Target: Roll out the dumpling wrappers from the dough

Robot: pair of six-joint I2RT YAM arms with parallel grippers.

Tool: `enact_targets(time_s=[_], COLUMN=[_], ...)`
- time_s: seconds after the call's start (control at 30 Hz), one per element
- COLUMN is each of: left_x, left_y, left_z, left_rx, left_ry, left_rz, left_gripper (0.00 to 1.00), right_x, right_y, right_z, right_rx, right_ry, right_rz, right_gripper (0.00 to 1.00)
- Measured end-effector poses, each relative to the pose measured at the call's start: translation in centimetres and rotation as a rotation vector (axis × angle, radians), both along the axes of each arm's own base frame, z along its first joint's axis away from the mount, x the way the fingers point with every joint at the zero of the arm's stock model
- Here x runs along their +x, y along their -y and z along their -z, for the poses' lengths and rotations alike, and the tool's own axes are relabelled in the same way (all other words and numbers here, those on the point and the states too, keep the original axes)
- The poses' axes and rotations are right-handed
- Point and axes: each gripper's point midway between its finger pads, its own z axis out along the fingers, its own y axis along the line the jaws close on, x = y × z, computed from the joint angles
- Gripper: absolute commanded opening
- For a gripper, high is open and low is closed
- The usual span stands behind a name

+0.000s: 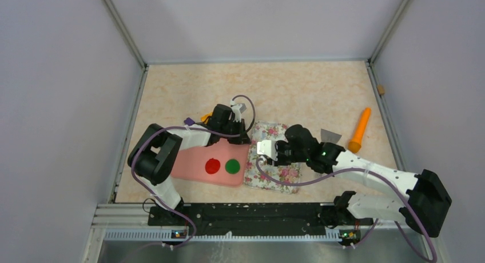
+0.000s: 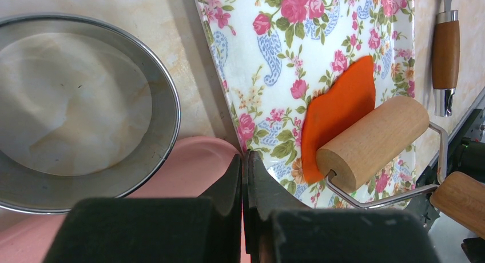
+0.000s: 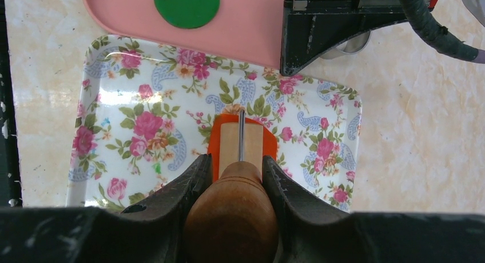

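Note:
The dough (image 2: 337, 111) is a flat orange-red sheet on the floral tray (image 2: 274, 46). A wooden roller (image 2: 374, 140) lies on it. My right gripper (image 3: 235, 163) is shut on the roller's wooden handle (image 3: 233, 217), with the dough (image 3: 215, 146) showing on both sides of the roller. In the top view the right gripper (image 1: 273, 154) hides the dough. A red wrapper (image 1: 212, 166) and a green wrapper (image 1: 232, 166) lie on the pink plate (image 1: 189, 163). My left gripper (image 2: 244, 160) is shut and empty, its tips at the tray's edge beside the plate.
A metal ring cutter (image 2: 166, 97) sits on the table left of the tray. A wooden-handled scraper (image 2: 445, 63) lies beyond the tray's other side. An orange carrot-shaped stick (image 1: 360, 130) lies at the right. The left gripper's body (image 3: 343, 23) stands at the tray's far corner.

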Motion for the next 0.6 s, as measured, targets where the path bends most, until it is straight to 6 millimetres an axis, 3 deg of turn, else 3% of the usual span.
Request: enact_targets(time_s=[0.6], left_x=[-0.1], left_y=[0.2], left_z=[0.0], left_rx=[0.002], left_ry=[0.005], left_rz=[0.01], left_gripper=[0.0], right_x=[-2.0], right_y=[-0.5], right_z=[-0.4], right_rx=[0.02], right_ry=[-0.071], right_rz=[-0.083], right_gripper=[0.0])
